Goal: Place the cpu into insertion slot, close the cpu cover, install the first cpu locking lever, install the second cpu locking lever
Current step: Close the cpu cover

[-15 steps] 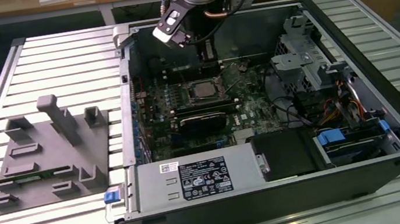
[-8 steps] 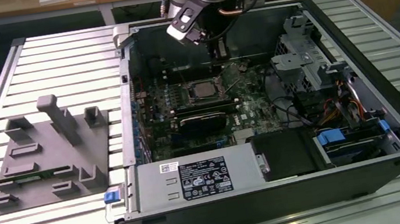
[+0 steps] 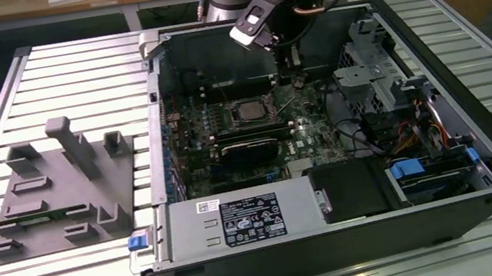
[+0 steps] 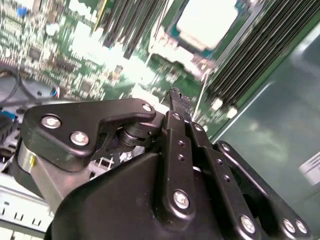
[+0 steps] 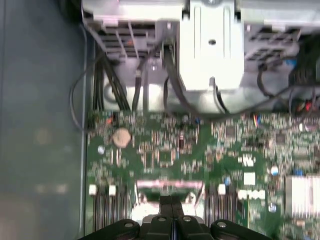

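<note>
Grey plastic jig block (image 3: 60,189) sits at the exterior view's left, outside the open black PC case (image 3: 474,113). Pale silvery square cpu (image 4: 209,20) seated in black, silver-rimmed insertion slot (image 3: 232,114). Black two-finger gripper (image 3: 298,76) just right of it, clenched, empty.

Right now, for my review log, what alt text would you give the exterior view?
A robot arm's gripper, shut, reaches down into an open computer case lying on a slatted metal table, its tip close to the insertion slot on the green motherboard. A grey fixture block sits on the table at the exterior view's left.
</note>
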Controlling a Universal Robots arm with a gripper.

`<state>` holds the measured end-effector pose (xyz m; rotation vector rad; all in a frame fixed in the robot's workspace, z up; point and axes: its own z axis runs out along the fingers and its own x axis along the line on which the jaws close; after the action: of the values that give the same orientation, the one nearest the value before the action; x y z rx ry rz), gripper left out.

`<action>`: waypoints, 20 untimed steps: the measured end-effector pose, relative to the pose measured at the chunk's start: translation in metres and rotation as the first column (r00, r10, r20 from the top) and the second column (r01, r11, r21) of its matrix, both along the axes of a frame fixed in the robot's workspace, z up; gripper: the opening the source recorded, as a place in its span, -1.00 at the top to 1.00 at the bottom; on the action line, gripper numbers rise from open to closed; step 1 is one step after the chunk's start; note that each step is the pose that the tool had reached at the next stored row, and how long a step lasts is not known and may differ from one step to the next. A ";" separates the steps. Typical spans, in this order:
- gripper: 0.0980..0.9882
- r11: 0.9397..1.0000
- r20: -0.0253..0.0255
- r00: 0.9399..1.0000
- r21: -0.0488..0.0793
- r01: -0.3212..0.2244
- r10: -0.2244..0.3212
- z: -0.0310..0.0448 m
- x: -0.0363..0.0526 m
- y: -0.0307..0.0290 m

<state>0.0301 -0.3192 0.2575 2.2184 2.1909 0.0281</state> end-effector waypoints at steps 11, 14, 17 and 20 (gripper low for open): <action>0.98 1.000 -0.001 1.000 0.000 0.000 0.000 -0.0016 0.0351 0.0001; 0.98 1.000 -0.001 1.000 0.000 0.000 0.000 -0.0069 0.0361 0.0000; 0.98 1.000 -0.001 1.000 0.000 0.000 0.000 -0.0123 0.0363 0.0000; 0.98 1.000 -0.001 1.000 0.000 0.000 0.000 -0.0177 0.0365 0.0000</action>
<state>0.0666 -0.3192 0.2397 2.2189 2.1916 0.0270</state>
